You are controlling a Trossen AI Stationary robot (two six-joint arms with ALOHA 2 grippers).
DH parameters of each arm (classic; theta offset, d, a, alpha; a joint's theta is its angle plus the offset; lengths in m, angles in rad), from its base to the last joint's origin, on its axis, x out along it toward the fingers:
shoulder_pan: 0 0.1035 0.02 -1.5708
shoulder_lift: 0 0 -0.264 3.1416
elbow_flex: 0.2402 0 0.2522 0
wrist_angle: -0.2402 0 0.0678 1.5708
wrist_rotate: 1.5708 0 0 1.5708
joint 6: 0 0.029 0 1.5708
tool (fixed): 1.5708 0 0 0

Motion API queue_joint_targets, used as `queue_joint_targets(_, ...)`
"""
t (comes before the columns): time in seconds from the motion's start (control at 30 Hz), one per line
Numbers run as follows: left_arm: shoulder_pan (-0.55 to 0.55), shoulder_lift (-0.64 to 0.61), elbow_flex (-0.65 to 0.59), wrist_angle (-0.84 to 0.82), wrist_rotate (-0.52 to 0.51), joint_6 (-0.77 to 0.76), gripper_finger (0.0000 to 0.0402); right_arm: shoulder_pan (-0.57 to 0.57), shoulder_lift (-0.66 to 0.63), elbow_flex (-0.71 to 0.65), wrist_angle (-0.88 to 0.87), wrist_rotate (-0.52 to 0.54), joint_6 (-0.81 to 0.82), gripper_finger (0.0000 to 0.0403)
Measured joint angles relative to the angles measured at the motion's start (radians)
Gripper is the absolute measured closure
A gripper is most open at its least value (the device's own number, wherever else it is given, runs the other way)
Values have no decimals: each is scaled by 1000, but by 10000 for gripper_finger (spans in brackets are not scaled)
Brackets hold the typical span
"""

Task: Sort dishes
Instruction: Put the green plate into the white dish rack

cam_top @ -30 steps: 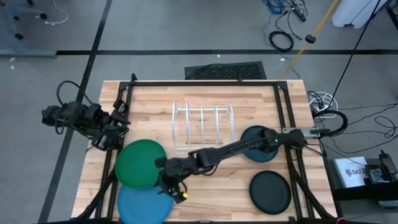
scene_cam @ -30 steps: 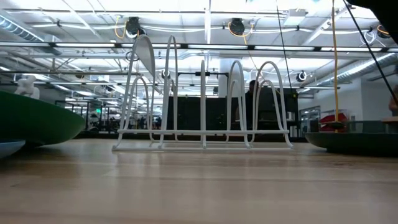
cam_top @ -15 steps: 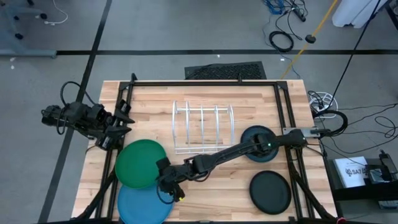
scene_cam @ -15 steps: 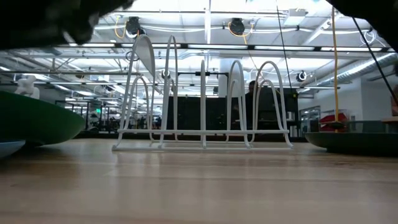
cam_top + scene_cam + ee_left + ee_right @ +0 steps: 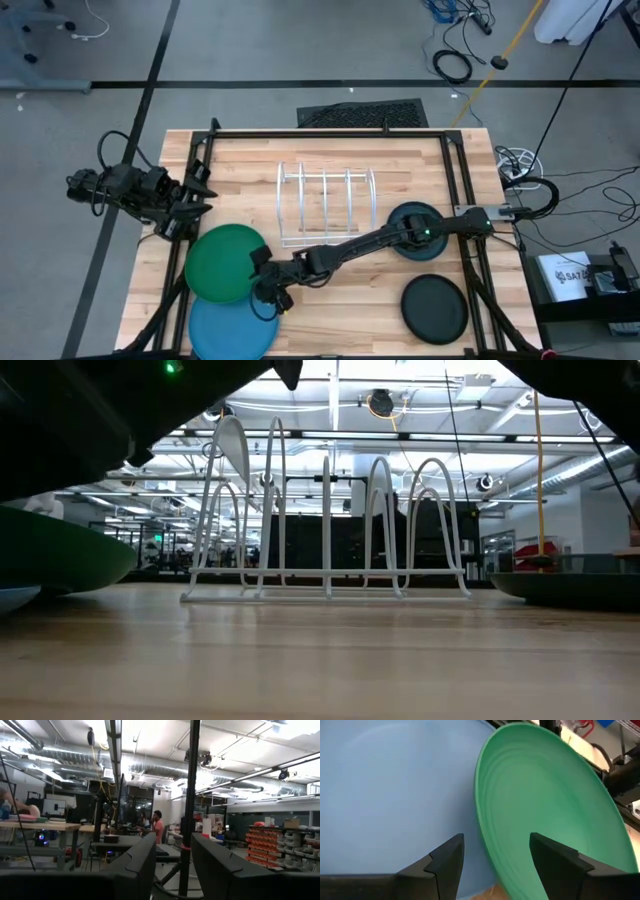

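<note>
The large green plate [image 5: 225, 262] lies at the near left, its near edge resting on the large light blue plate [image 5: 232, 328]. The smaller dark teal plate [image 5: 415, 230] and the smaller black plate [image 5: 435, 308] lie flat on the right. My right gripper [image 5: 268, 291] is open at the green plate's right rim. In the right wrist view [image 5: 495, 857] one finger stands over the blue plate [image 5: 385, 795] and one over the green plate [image 5: 545, 795], with the green rim between them; I see no touch. My left gripper [image 5: 196, 190] waits open at the left edge.
A white wire rack [image 5: 326, 205] stands empty at the table's middle, far of my right arm; it also shows in the low view [image 5: 325, 520]. A black frame [image 5: 330, 133] runs along the table's edges. Bare wood lies between the rack and the near edge.
My right gripper has gone a little toward the table's left and far edges, up to the green plate's right rim, still open. Its arm now shows dark across the top of the low view. The plates have not moved.
</note>
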State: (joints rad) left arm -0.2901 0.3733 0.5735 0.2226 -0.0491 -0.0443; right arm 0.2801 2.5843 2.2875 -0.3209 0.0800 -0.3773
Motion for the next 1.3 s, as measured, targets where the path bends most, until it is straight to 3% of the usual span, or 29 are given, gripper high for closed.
queue_joint_targets(0.43,0,0,0,0,-14,0,267,-9,33,-2,-15,-3,-32,209)
queue_joint_targets(0.77,0,0,0,-1,-18,-1,267,-9,52,0,0,12,-67,283)
queue_joint_targets(1.07,0,0,0,-1,-18,-2,267,2,51,0,9,60,-143,392)
queue_joint_targets(1.3,0,0,0,-1,-18,-1,267,22,44,-1,28,103,-208,398)
